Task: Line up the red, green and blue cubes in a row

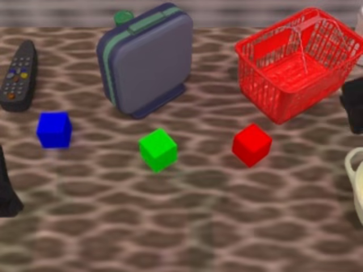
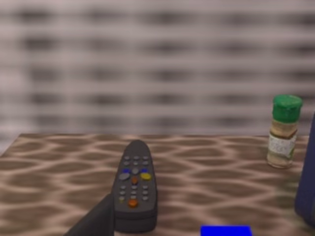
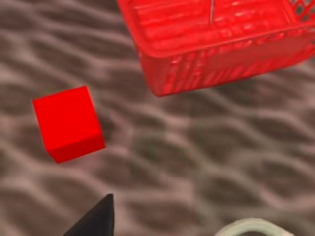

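Cubes spread across the desk (image 1: 187, 226), roughly rowed.
Red cube (image 1: 252, 144) nearest right claw (image 1: 354, 105) at right edge; blue cube (image 1: 54, 129) nearest left claw (image 1: 7, 190); claw openings: cannot tell.

Table (image 1: 187, 226): brown surface with a pale net-like pattern. Resting directly on it, from the left: black remote control (image 1: 19, 76) near the left edge; blue cube (image 1: 54, 130) just in front of it; grey-blue case (image 1: 146, 59) at the back centre, with a green-capped spice jar (image 2: 284, 131) behind it; green cube (image 1: 158, 149) mid-table; red cube (image 1: 252, 145) to its right; red wire-mesh basket (image 1: 295, 59) behind that cube; cream rimmed vessel (image 1: 356, 184) at the right edge.
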